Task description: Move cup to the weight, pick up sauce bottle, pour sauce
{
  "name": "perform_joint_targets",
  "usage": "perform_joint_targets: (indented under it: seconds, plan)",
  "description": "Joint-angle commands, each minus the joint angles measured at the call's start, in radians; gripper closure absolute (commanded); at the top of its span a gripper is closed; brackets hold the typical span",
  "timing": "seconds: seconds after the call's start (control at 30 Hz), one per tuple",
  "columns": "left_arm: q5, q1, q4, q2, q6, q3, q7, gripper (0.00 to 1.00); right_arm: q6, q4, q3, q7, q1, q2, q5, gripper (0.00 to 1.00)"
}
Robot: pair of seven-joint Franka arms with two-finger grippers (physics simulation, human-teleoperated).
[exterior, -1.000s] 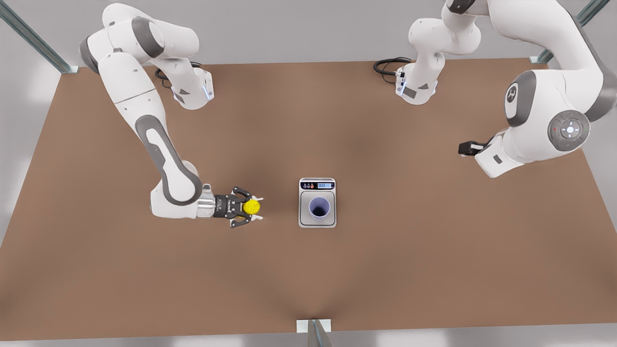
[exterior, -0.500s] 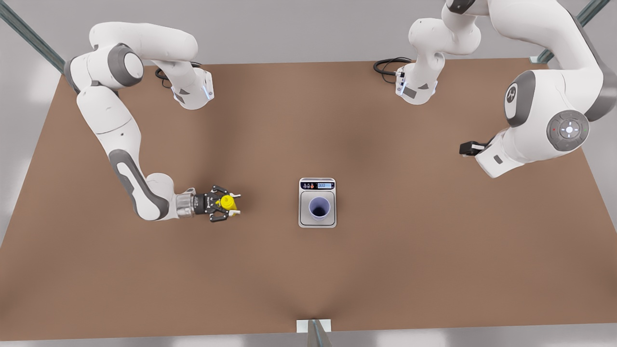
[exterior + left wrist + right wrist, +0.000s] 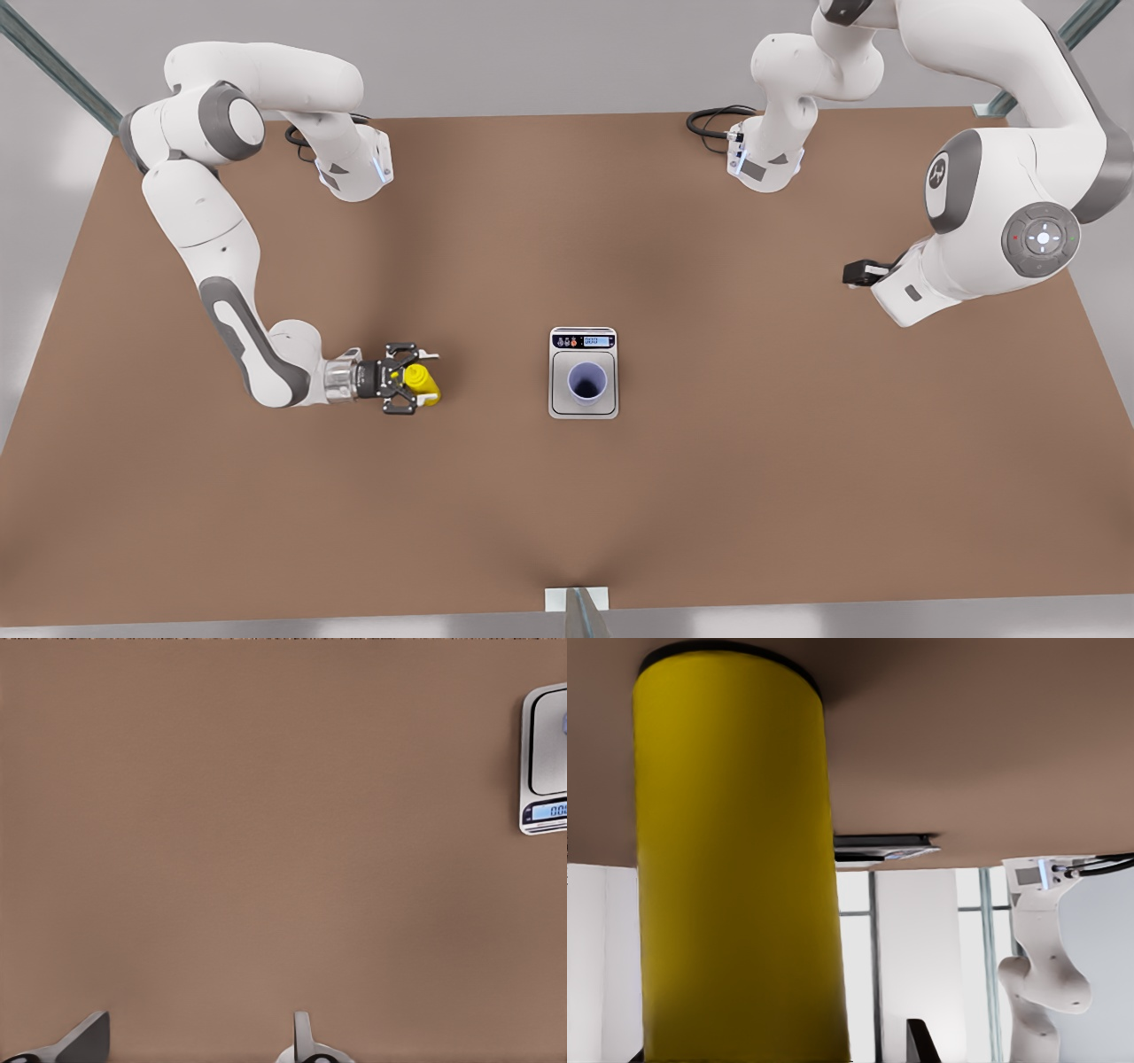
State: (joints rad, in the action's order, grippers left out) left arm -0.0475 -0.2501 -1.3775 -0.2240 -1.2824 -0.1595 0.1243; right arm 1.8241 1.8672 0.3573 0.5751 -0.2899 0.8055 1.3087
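Between my right gripper's (image 3: 416, 387) fingers sits the sauce bottle (image 3: 420, 381), pinched around its yellow body, its long axis upright on the table (image 3: 709, 496), well apart from the weight (image 3: 583, 373) carrying the cup (image 3: 586, 383). My left gripper (image 3: 190, 1047) waits spread above bare tabletop.

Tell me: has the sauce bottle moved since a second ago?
Yes. The sauce bottle, held by the right end effector, shifted toward the front view's left, farther from the weight.
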Motion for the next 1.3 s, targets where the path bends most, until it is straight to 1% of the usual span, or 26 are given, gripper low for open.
perform_joint_targets:
  seconds: [0.0,0.63,0.87,0.93,1.03,1.07,1.13,1.17,1.2,1.27]
  plan:
    - [0.000,0.000,0.000,0.000,0.000,0.000,0.000,0.00,0.001,0.001,0.000,-0.001,0.000,0.000,0.004,0.00]
    - [-0.006,0.000,0.002,0.003,0.008,0.008,0.000,0.00,0.011,-0.011,-0.017,-0.011,-0.034,-0.008,-0.035,0.00]
    - [-0.008,0.000,0.000,0.003,0.008,0.012,0.000,0.00,-0.003,-0.025,-0.058,-0.001,-0.044,-0.008,-0.098,0.00]
    - [-0.008,0.000,0.002,0.003,0.008,0.012,0.000,0.00,-0.005,-0.040,-0.073,-0.006,-0.046,-0.008,-0.161,0.00]
    - [-0.008,0.000,0.002,0.003,0.008,0.014,0.000,0.00,-0.005,-0.108,-0.116,-0.012,-0.051,-0.011,-0.342,0.00]
    - [-0.008,0.000,0.000,0.003,0.008,0.014,0.000,0.00,-0.005,-0.148,-0.138,-0.033,-0.051,-0.015,-0.472,0.00]
    - [-0.008,0.000,0.002,0.003,0.008,0.014,-0.002,0.00,-0.005,-0.194,-0.141,-0.184,-0.052,-0.058,-0.753,0.00]
    - [-0.008,0.000,0.002,0.003,0.005,0.014,0.003,0.00,-0.017,-0.210,-0.140,-0.218,-0.037,-0.130,-0.903,0.00]
    - [0.000,0.000,0.005,0.006,0.005,0.014,-0.002,0.00,-0.117,-0.313,-0.155,-0.254,0.017,-0.160,-1.043,0.00]
    - [0.006,0.000,0.063,-0.001,-0.003,0.012,0.005,0.00,-0.267,-0.495,-0.254,-0.322,0.155,-0.239,-1.170,0.00]
